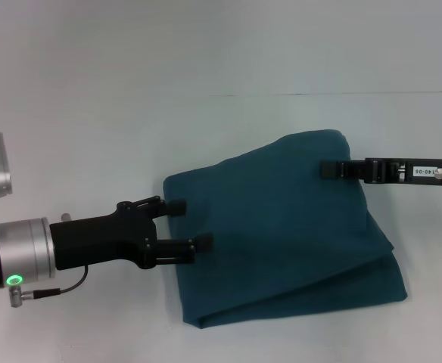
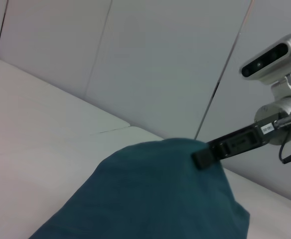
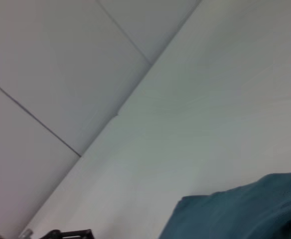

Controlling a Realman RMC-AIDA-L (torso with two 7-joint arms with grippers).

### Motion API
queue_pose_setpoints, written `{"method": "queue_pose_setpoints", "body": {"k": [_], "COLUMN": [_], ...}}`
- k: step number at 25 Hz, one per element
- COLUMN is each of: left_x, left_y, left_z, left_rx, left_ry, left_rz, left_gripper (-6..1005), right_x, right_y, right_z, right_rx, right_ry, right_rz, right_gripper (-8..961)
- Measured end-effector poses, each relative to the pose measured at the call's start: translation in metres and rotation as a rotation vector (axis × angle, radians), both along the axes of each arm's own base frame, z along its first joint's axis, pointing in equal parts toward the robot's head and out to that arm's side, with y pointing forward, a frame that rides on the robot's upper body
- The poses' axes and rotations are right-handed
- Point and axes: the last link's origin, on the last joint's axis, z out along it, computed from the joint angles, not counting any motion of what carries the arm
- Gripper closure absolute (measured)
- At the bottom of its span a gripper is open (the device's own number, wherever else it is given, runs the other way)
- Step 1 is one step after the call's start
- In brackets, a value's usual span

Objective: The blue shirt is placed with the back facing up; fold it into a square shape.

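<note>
Your white surface carries the large dark teal-blue cotton shirt, already folded into a layered, rough square between both hands. Its long axis runs from your left hand, spread over the near-left edge, towards your right hand, which looks pressed together on the far fold, possibly pinching it.

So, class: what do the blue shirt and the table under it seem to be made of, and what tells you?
The blue shirt: a soft matte knit, probably cotton; it drapes and folds in rounded layers with no shine. The table: a smooth, hard white surface, perhaps laminate; it looks flat and even, with a thin seam line.
</note>
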Motion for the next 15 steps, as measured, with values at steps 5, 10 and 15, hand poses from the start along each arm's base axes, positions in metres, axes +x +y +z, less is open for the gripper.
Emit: {"method": "queue_pose_setpoints", "body": {"k": [5,10,15], "left_x": [0.0,0.0,0.0], "left_y": [0.0,0.0,0.0], "left_z": [0.0,0.0,0.0], "left_rx": [0.002,0.005,0.005], "left_ry": [-0.002,-0.006,-0.007], "left_rz": [0.003,0.003,0.004], "left_gripper": [79,80,80], "right_x": [-0.005,-0.007,-0.008], "right_y": [-0.003,-0.007,-0.009], "right_z": [0.006,0.013,0.016], "right_rx": [-0.005,-0.012,-0.014], "right_ry": [0.034,0.066,0.085], "right_rz": [0.024,0.04,0.057], "right_gripper": [887,888,888]}}
